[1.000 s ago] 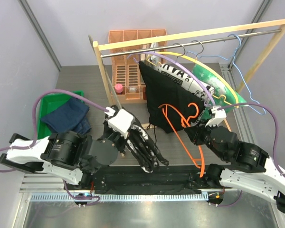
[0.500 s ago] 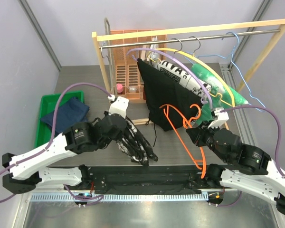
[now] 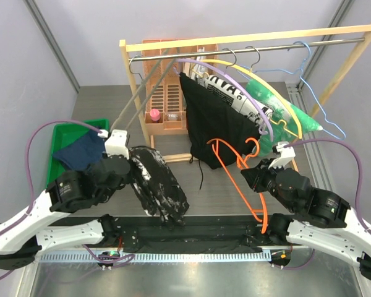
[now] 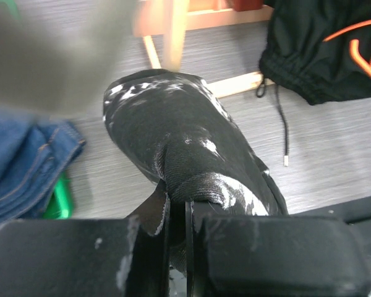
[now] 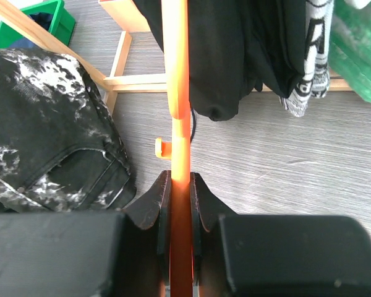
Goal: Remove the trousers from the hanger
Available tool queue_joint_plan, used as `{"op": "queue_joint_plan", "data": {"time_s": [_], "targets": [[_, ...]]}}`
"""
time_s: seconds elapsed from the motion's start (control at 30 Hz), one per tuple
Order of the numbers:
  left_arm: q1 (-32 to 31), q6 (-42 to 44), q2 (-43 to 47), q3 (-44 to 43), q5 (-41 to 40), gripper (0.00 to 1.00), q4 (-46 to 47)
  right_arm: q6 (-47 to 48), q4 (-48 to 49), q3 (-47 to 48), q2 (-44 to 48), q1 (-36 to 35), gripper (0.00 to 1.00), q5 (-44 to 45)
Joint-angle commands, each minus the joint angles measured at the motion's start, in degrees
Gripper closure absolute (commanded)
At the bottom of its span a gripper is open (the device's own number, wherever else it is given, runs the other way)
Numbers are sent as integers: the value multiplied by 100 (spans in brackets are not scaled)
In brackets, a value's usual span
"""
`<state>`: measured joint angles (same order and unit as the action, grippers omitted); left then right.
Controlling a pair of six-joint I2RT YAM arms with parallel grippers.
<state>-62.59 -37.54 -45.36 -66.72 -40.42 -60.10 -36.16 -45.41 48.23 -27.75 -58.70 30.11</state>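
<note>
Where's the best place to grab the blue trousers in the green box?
Probably the thick folded edge of the blue trousers, coming straight down from above. They lie in a flat heap inside the green box, and its walls would likely get in the way of a sideways reach.

My left arm (image 3: 68,193) reaches in from the near left corner, elbow bent, wrist turned toward the middle. The left gripper (image 4: 178,199) is clamped on a fold of the speckled trousers (image 4: 191,142), its fingers almost touching. My right arm (image 3: 315,207) angles in from the near right, wrist low. The right gripper (image 5: 180,185) is pinched tight on the orange hanger (image 5: 175,74), one finger on either side of its bar.
</note>
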Motion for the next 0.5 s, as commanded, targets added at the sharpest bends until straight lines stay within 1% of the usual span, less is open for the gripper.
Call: {"op": "queue_joint_plan", "data": {"time_s": [0.0,0.1,0.17,0.23,0.27,0.33,0.37,0.47], "targets": [[45,-105,-262,-570,-765,100,-81,-5,366,55,32,16,99,-40],[45,185,-316,-483,-538,100,207,-5,357,38,59,16,99,-40],[45,230,-96,-395,-371,100,314,-31,331,38,68,16,99,-66],[36,343,289,-333,-168,100,717,-49,278,29,85,16,99,-67],[45,370,370,-411,67,100,797,-49,261,38,103,16,99,-75],[45,414,432,-666,288,100,754,-66,226,38,147,16,99,-66],[45,440,397,-998,342,100,667,-84,225,38,164,16,99,-32],[45,641,353,-1622,596,99,455,-84,295,38,173,16,99,-49]]}}
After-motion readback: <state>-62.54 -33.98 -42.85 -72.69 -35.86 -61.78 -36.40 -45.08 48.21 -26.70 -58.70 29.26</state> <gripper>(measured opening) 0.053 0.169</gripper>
